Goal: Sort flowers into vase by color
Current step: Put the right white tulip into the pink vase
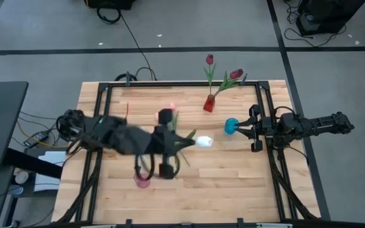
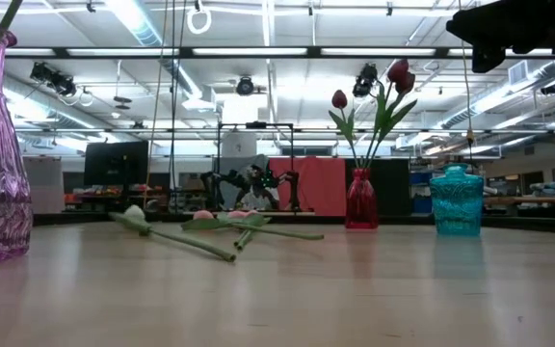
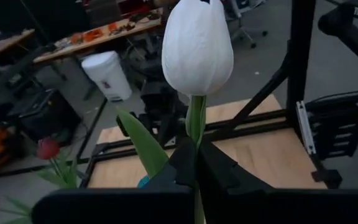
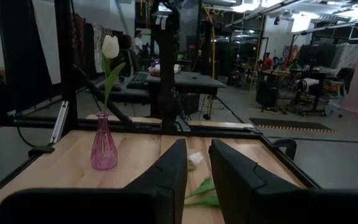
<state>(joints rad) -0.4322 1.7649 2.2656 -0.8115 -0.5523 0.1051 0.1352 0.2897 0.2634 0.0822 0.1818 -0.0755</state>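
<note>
My left gripper (image 1: 177,142) hovers high over the table's middle, shut on a white tulip (image 3: 197,46) whose head (image 1: 203,141) points toward the table's right. Another white tulip (image 4: 110,46) stands with its stem in the pink glass vase (image 1: 142,180) near the front edge. A white tulip (image 2: 135,214) and pink ones (image 2: 205,214) lie flat on the table under the left arm. Two dark red tulips (image 1: 224,76) stand in the red vase (image 1: 208,104). My right gripper (image 4: 197,177) waits open at the right, high above the teal vase (image 1: 232,125). My left gripper pinches the white tulip's green stem (image 3: 196,134) between its two fingers, a short way below the head and beside a leaf (image 3: 145,146). The flower rises out of the fingertips (image 3: 184,163), head up, lifted clear of the table.
Black frame rails (image 1: 100,158) run along the table's left and right sides. The red vase and teal vase (image 2: 457,200) stand at the far right. Bare wood lies at the table's near right (image 1: 233,183).
</note>
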